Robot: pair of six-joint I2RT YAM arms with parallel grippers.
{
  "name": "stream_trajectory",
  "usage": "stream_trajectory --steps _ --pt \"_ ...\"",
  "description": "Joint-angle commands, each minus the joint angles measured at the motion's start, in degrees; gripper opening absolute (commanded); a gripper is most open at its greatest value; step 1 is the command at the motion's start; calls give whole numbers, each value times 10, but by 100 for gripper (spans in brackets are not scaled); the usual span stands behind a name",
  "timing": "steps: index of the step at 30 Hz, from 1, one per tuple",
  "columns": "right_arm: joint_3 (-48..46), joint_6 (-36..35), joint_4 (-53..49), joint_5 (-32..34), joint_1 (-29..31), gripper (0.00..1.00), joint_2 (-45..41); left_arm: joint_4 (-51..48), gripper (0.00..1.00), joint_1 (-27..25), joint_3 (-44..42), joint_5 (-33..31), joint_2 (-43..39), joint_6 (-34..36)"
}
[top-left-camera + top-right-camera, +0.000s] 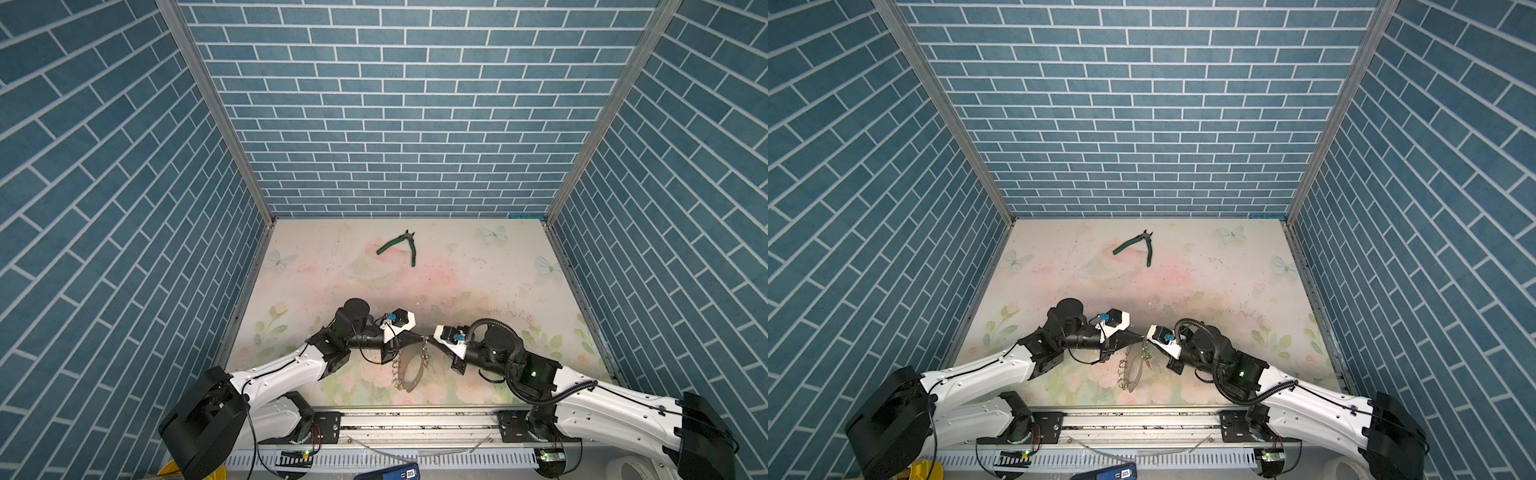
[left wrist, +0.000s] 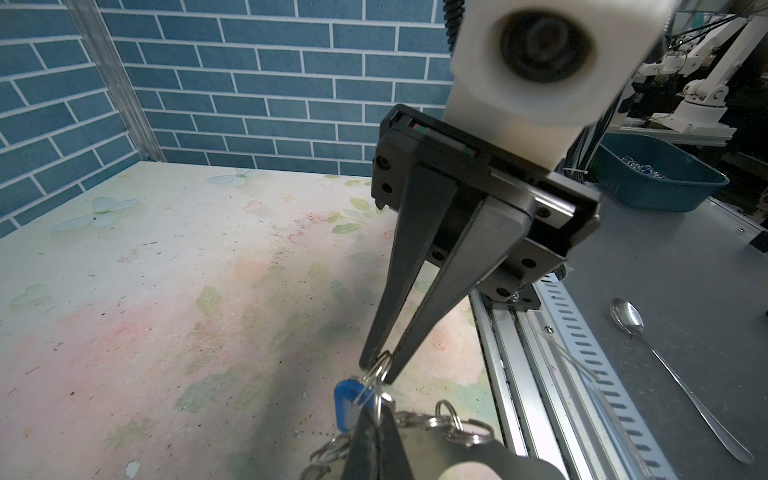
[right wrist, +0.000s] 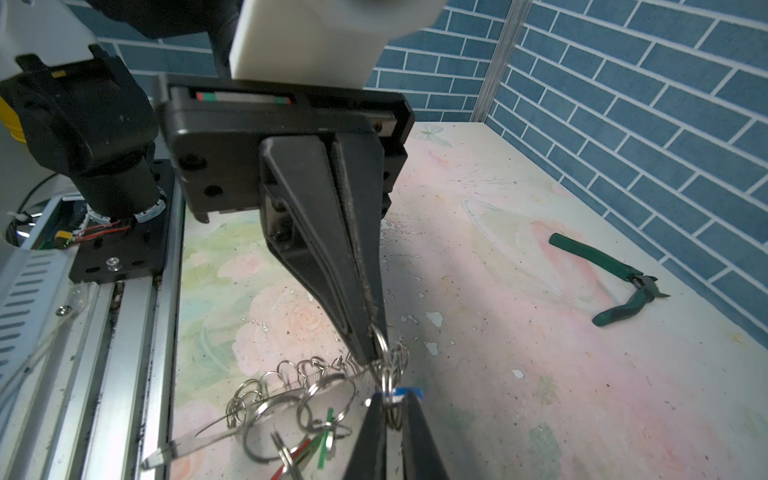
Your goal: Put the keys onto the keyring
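Note:
Both grippers meet tip to tip above the front middle of the table in both top views. My left gripper (image 1: 419, 338) (image 2: 375, 401) is shut on a small silvery ring at the top of the keyring (image 1: 411, 387) (image 2: 478, 457), a dark grey oval hoop edged with rings that hangs below it. Facing it, my right gripper (image 1: 430, 339) (image 3: 390, 409) is closing on the split ring of the keys, whose blue tag (image 2: 345, 401) (image 3: 409, 390) dangles just below the tips. The rings touch; I cannot tell whether they are linked.
Green-handled pliers (image 1: 399, 245) (image 3: 615, 282) lie open near the back wall. A green-tagged key (image 3: 328, 436) and a red-tagged key (image 3: 299, 453) hang on the keyring. The metal rail (image 1: 415, 419) runs along the front edge. A spoon (image 2: 627, 316) lies beyond the rail.

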Motion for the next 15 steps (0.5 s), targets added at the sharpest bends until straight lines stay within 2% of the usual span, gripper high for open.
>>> stream_trajectory --steps 1,3,8,15 --pt "7 -12 -15 6 -1 3 -4 3 0 3 18 3 3 8" --pt "27 -7 -53 16 0 0 -2 -4 0 3 17 -12 2 17" --pt "87 3 -152 34 0 0 21 -53 0 2 34 -49 2 39" --pt "134 37 -163 47 5 0 69 -96 0 -11 55 -56 21 60"
